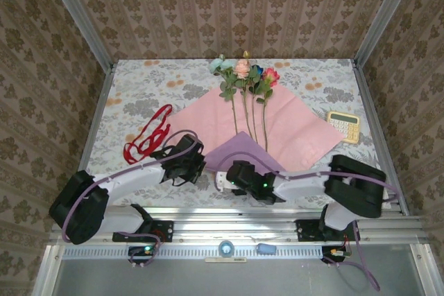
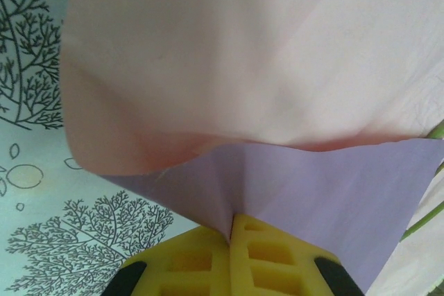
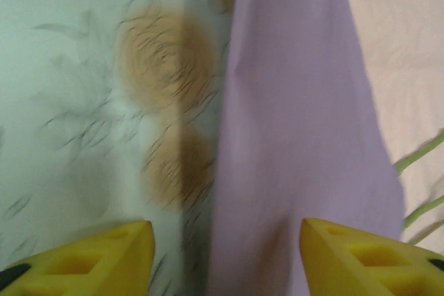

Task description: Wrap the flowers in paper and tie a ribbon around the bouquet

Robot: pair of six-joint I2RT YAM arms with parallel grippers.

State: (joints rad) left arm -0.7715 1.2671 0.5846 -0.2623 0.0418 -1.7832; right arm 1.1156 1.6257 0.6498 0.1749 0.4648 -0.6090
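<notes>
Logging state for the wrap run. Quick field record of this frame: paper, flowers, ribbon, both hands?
paper: spread pink side up, near corner folded over showing lilac
flowers: lying on the paper, heads past its far corner, stems toward the fold
ribbon: loose heap left of the paper, untied
calculator: right of the paper
left hand: shut on the lilac fold
right hand: open, over the lilac flap's edge
wrap: not yet done

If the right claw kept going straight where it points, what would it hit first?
Probably the paper: its lilac folded flap lies straight ahead of the open right gripper. Height is unclear, so it might skim over it.
</notes>
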